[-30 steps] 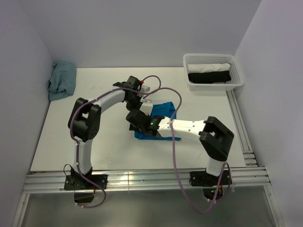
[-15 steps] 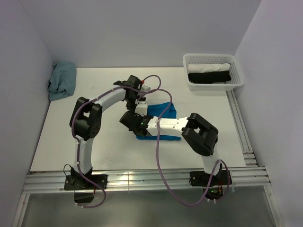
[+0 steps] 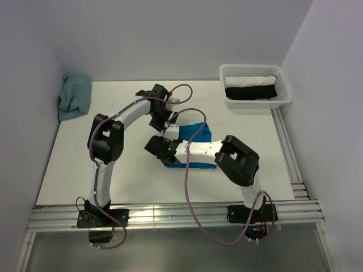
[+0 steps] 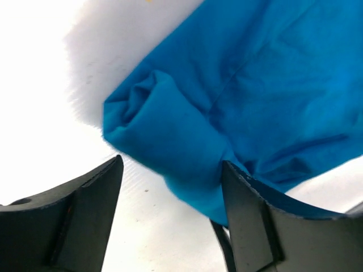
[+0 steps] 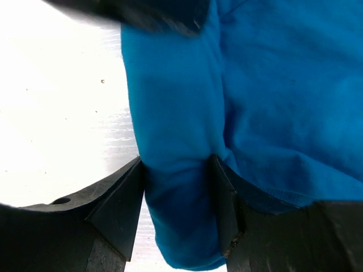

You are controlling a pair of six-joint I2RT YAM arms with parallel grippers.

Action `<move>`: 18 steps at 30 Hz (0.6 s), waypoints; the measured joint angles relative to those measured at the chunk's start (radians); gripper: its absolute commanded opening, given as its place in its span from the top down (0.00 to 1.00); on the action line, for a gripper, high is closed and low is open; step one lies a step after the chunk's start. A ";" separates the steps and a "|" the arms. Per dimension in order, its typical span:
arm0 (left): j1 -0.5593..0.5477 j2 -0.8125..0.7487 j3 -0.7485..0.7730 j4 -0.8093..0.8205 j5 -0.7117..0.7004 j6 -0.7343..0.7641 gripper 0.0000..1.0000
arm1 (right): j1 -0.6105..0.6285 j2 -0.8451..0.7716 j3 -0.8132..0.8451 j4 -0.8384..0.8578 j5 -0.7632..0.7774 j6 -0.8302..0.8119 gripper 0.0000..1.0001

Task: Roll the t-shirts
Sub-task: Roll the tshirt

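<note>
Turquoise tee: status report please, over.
Left end effector open around roll's end. Right end effector closing on rolled edge of turquoise tee. Tee partly rolled. End effectors crowded together.

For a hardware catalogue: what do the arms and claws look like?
The left arm and right arm have white links, bulky black joint housings and a looping purple cable. A green light glows near the right wrist. The left claw and right claw each have two dark wedge-shaped fingers.
</note>
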 measured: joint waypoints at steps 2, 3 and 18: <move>0.018 0.000 0.015 -0.010 0.020 0.000 0.24 | 0.000 -0.008 -0.021 0.023 0.000 0.003 0.46; 0.028 0.000 0.023 -0.011 0.029 0.000 0.23 | 0.000 -0.015 -0.034 0.037 0.000 0.003 0.47; 0.148 -0.137 -0.229 0.130 0.333 0.041 0.18 | -0.206 -0.269 -0.666 0.941 -0.497 0.071 0.59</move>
